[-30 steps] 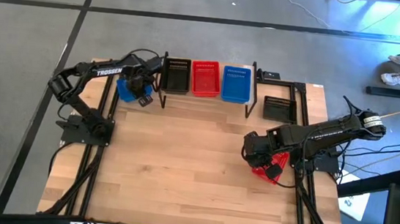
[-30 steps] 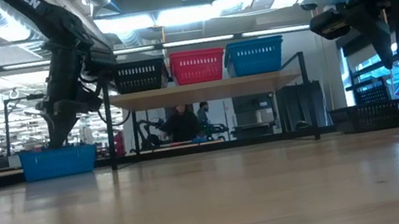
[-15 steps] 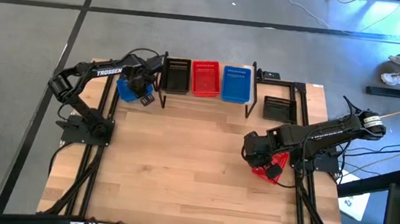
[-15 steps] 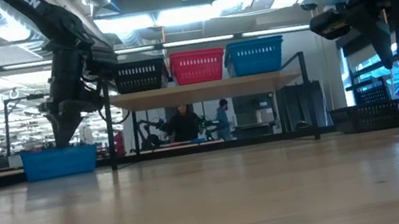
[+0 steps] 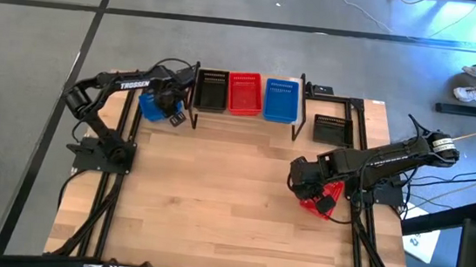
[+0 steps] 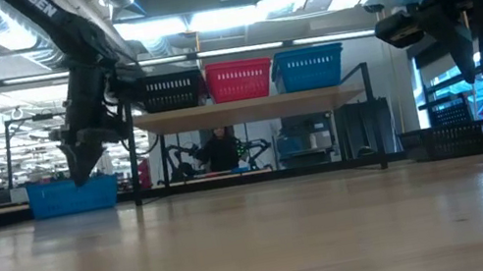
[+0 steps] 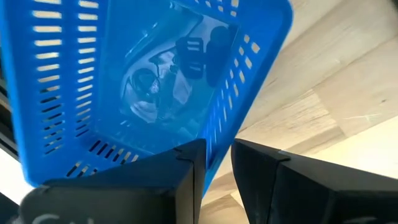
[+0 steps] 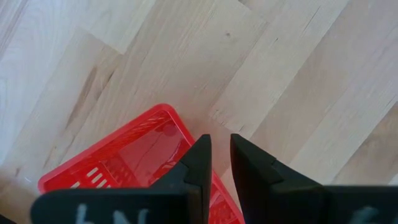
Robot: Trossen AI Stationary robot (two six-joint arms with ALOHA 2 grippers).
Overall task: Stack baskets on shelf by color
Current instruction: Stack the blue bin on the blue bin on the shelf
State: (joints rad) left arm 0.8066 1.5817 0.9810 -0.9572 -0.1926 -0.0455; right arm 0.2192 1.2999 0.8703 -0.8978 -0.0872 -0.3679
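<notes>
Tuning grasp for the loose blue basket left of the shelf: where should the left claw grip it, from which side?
Take the blue basket by its thin rim wall, coming from above. It sits upright and open-topped on the table, and the left claw already straddles one wall. The perforated wall is narrow enough to pinch.
</notes>
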